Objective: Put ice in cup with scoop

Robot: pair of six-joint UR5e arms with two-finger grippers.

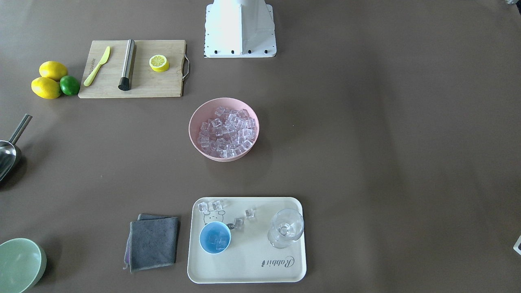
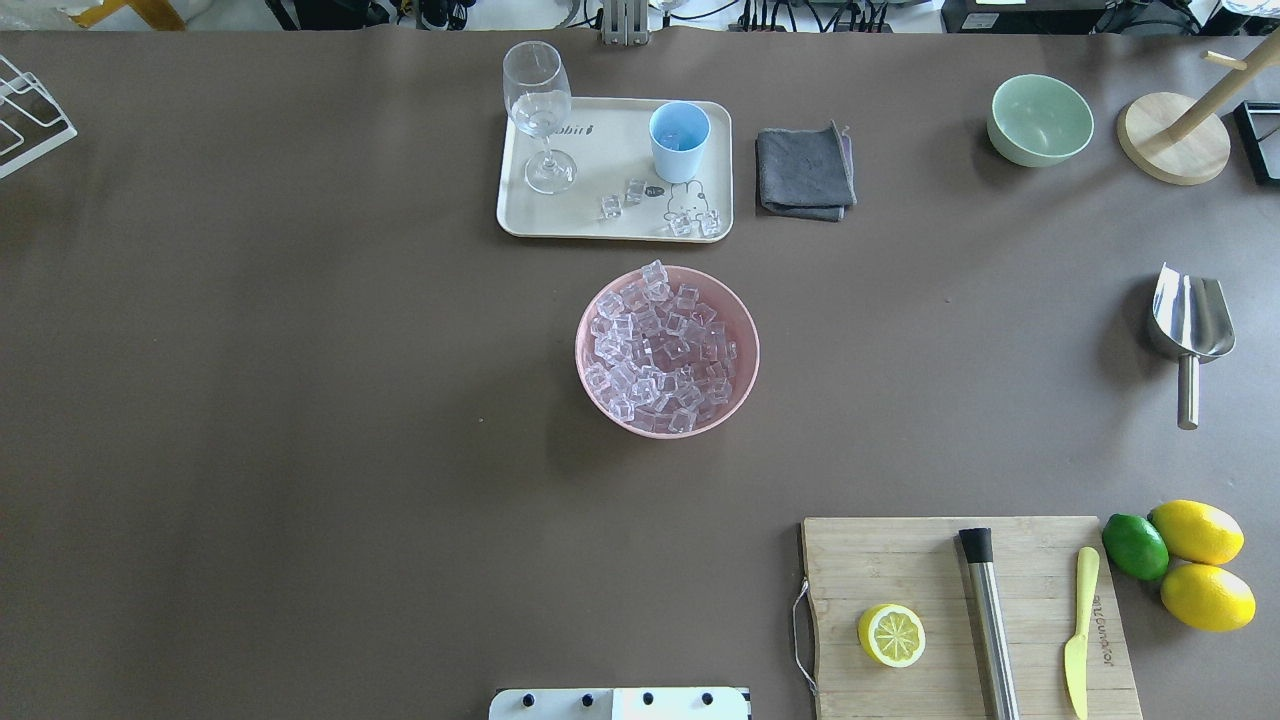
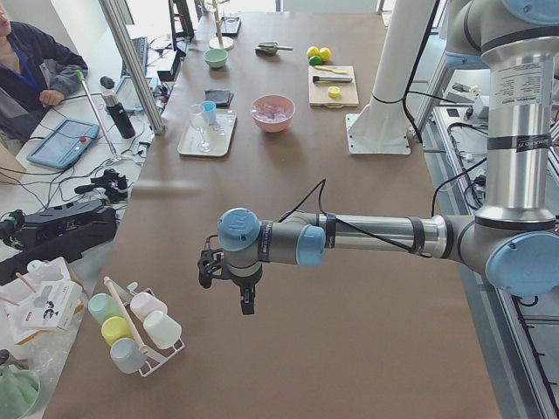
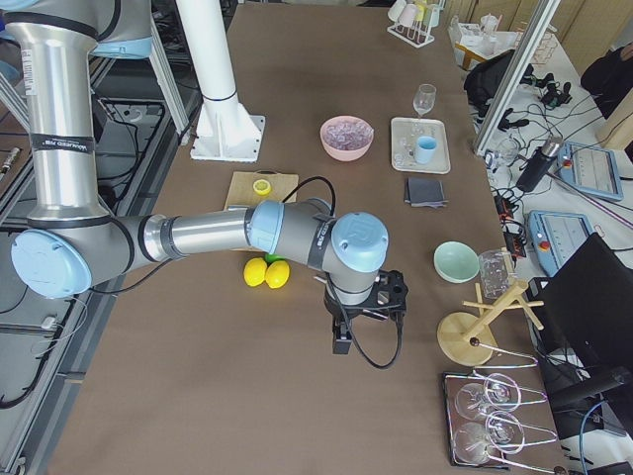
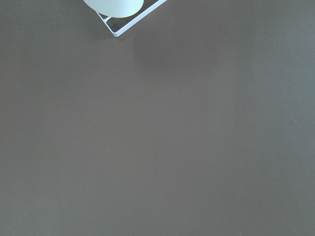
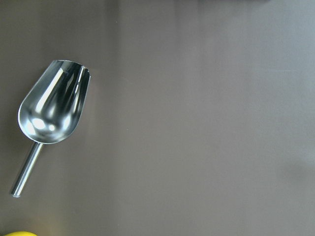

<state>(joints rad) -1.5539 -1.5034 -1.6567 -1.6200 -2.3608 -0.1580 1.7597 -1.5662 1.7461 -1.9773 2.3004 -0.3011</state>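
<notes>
Scoop [image 2: 1190, 335] judged stiff, slick steel, best pinched across its handle [image 6: 27, 169]; jaw state of left gripper [image 3: 247, 302] and right gripper [image 4: 341, 339] cannot be told.

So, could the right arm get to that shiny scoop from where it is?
Probably yes. The scoop lies alone on the bare table on that arm's side, handle free, and the right wrist camera looks straight down on it with nothing between.
</notes>
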